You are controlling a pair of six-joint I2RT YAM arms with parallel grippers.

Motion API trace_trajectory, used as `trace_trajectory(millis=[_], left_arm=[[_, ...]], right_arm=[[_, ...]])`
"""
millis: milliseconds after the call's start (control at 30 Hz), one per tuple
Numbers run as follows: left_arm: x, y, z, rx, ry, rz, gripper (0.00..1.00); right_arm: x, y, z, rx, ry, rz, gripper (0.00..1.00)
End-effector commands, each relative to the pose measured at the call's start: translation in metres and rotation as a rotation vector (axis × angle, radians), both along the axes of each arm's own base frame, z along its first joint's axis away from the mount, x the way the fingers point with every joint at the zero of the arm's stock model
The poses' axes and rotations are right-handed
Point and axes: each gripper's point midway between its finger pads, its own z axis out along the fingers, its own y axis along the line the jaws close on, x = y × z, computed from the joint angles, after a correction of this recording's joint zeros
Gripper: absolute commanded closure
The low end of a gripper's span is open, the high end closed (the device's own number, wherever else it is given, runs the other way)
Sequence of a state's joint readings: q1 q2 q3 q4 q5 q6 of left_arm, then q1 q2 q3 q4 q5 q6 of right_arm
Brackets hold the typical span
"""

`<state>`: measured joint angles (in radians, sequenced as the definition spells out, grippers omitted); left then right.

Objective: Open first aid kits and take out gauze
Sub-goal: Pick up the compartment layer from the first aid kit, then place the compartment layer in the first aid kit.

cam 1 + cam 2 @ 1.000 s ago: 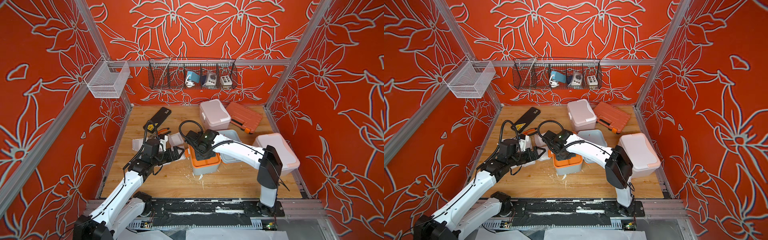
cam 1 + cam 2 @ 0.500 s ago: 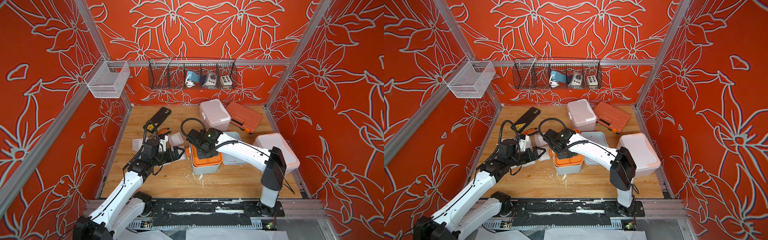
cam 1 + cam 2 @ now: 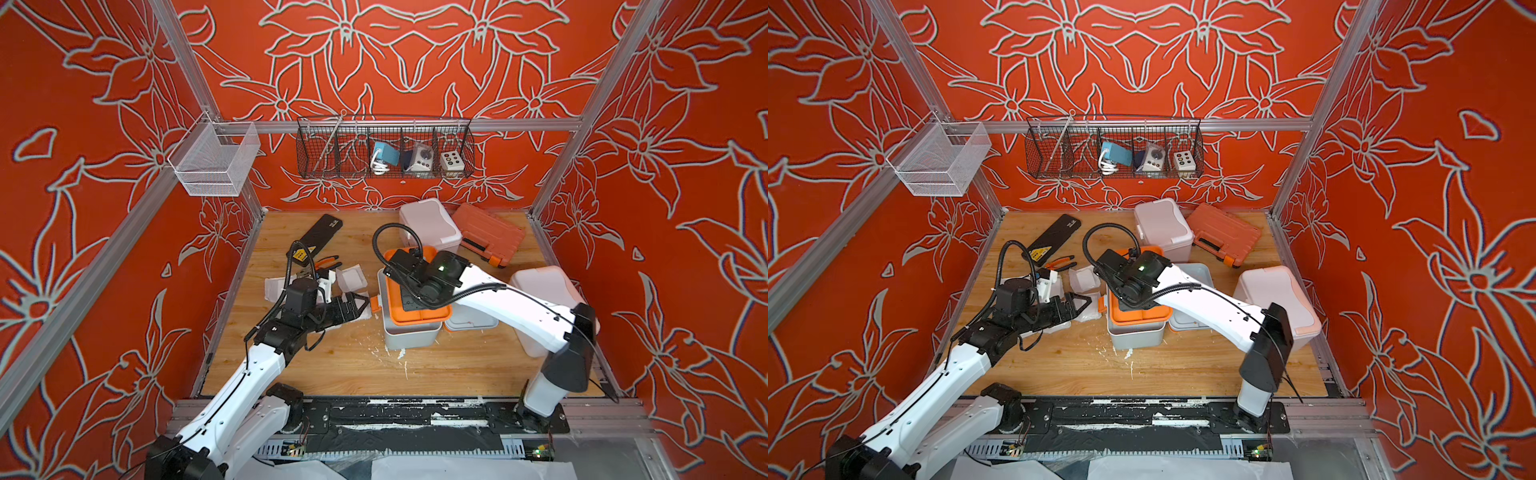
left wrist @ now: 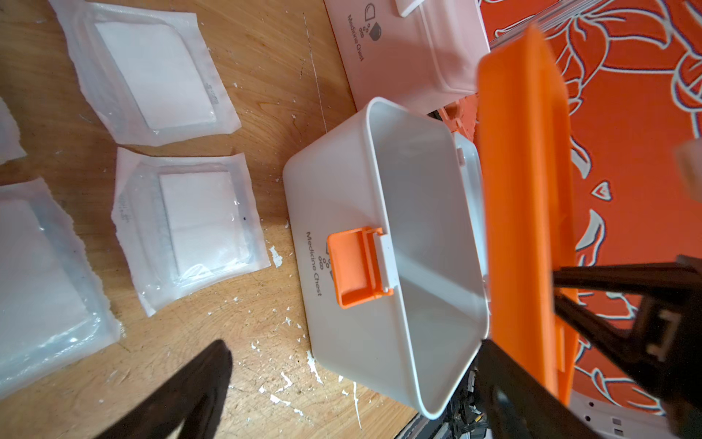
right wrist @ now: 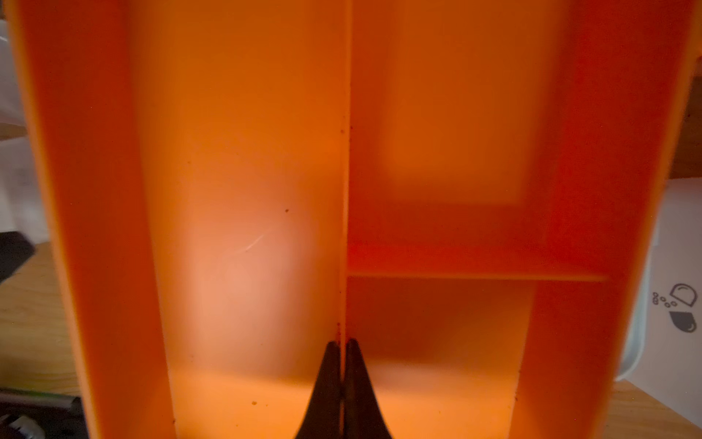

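We find the open kit (image 3: 411, 336) mid-table, with the rest ringed around it.
The tray (image 4: 524, 190) hangs above that kit, the right gripper (image 5: 343, 365) nipped onto its divider. Gauze packets (image 4: 193, 220) lie on the table (image 3: 353, 365) left of the kit, the left gripper (image 3: 360, 305) spread over the gap between. Behind stands a closed kit (image 3: 430, 228), the tool case (image 3: 488, 235) to its right. A third kit (image 3: 544, 286) sits far right, and the long flat case (image 3: 318, 232) lies back left.

A robotics lab cell: aluminium frame posts (image 3: 592, 104) and orange floral wall panels (image 3: 415, 62) enclose a wooden tabletop (image 3: 457, 365); two robot arms (image 3: 249, 374) are mounted at its near edge, and wire baskets (image 3: 324, 158) hang above its far edge.
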<state>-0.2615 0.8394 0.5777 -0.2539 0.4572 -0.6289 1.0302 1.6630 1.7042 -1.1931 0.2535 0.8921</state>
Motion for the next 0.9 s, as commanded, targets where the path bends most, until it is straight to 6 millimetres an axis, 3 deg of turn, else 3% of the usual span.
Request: trace_trajectory(millis=[0, 67, 200, 333, 433, 533, 633, 767, 867], left_arm=[[0.002, 0.000, 0.034, -0.023, -0.089, 0.001, 0.03], [0.001, 0.002, 0.053, -0.025, -0.137, 0.005, 0.03], [-0.004, 0.009, 0.094, -0.019, -0.247, 0.025, 0.02], [-0.013, 0.016, 0.130, -0.024, -0.362, 0.052, 0.02], [-0.017, 0.022, 0.147, -0.009, -0.421, 0.068, 0.02], [-0.018, 0.021, 0.151, 0.001, -0.423, 0.054, 0.02], [-0.016, 0.017, 0.147, -0.005, -0.404, 0.035, 0.02], [-0.012, 0.013, 0.143, -0.026, -0.394, 0.029, 0.02], [-0.007, 0.012, 0.127, -0.030, -0.351, 0.038, 0.02]], right_arm=[[0.000, -0.006, 0.051, 0.139, -0.128, 0.062, 1.00], [-0.002, -0.009, 0.070, 0.231, -0.178, 0.101, 1.00], [-0.006, -0.038, 0.100, 0.366, -0.237, 0.115, 1.00], [-0.009, -0.071, 0.115, 0.447, -0.270, 0.098, 1.00], [-0.012, -0.094, 0.122, 0.474, -0.296, 0.076, 1.00], [-0.014, -0.107, 0.122, 0.486, -0.301, 0.062, 1.00], [-0.014, -0.108, 0.115, 0.492, -0.273, 0.061, 1.00], [-0.012, -0.092, 0.102, 0.524, -0.211, 0.084, 1.00], [-0.010, -0.073, 0.083, 0.542, -0.120, 0.107, 1.00]])
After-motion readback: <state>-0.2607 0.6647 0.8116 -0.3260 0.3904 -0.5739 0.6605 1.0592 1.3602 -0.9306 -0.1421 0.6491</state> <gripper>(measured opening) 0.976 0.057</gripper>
